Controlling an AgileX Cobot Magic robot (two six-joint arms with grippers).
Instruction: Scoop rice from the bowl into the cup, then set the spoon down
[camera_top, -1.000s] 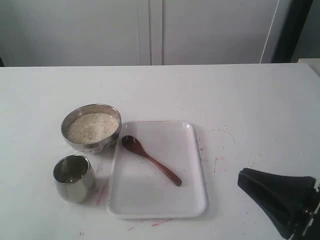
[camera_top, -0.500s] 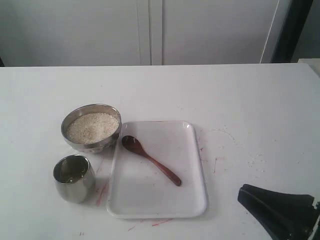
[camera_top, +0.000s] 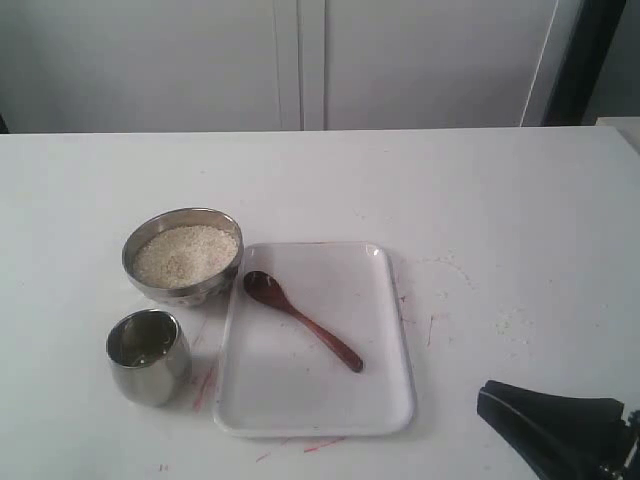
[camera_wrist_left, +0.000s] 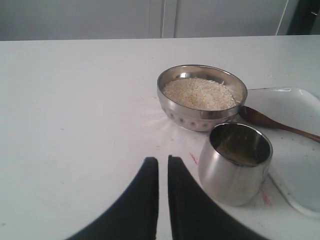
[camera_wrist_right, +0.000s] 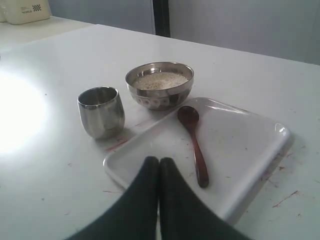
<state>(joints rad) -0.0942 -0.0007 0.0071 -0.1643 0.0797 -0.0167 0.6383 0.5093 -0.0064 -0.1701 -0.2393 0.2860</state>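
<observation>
Exterior view gives us the bowl (camera_top: 183, 255), heaped with rice (camera_top: 186, 253), standing on the table (camera_top: 500, 220). The cup (camera_top: 148, 355) stands near it, and both sit just beside a white tray (camera_top: 385, 405). The spoon (camera_top: 303, 320) lies flat on that tray with its head toward the bowl, and nothing is gripping it. In its wrist view, the right fingers (camera_wrist_right: 145, 200) are pressed together and empty, well above the table, off to the right of the tray. The left fingers (camera_wrist_left: 147, 200) are drawn together with only a thin slit between them. They hold nothing and sit apart from the cup. Inside the cup we see a dull speckled patch that may be rice, though we cannot tell it from reflections. We judge that either the scooping has not begun or it is finished with the spoon set down.
</observation>
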